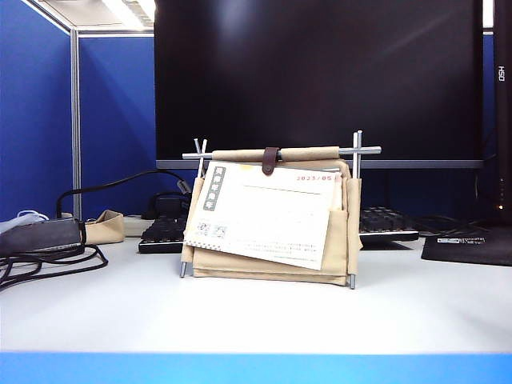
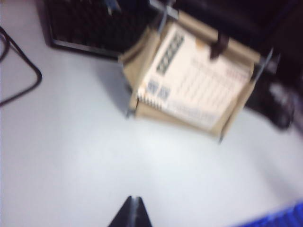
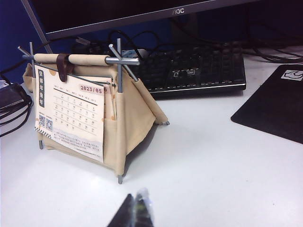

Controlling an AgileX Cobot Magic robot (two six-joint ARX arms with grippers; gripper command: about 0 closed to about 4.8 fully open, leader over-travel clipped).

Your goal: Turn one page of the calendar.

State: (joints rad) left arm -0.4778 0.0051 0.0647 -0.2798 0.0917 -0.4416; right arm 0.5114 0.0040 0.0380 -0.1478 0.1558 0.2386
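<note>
The calendar [image 1: 272, 216] stands at the middle of the white table, a beige canvas stand on silver rods with a brown strap. Its front page [image 1: 264, 214], white with red "2023/05" in the top corner and a dark character strip at left, hangs in front of the pocket. The same calendar [image 3: 85, 118] and page [image 3: 71, 116] show in the right wrist view, and blurred as the calendar [image 2: 189, 80] in the left wrist view. My left gripper [image 2: 133, 201] is shut and empty, well short of the calendar. My right gripper [image 3: 135, 201] is likewise shut and empty, a little in front of the stand's foot. Neither arm shows in the exterior view.
A black keyboard [image 3: 194, 66] lies behind the calendar under a dark monitor [image 1: 320, 80]. A black mouse pad [image 3: 274, 101] sits at the right. Black cables and a power brick [image 1: 40, 240] lie at the left. The table's blue front edge [image 1: 256, 368] is near.
</note>
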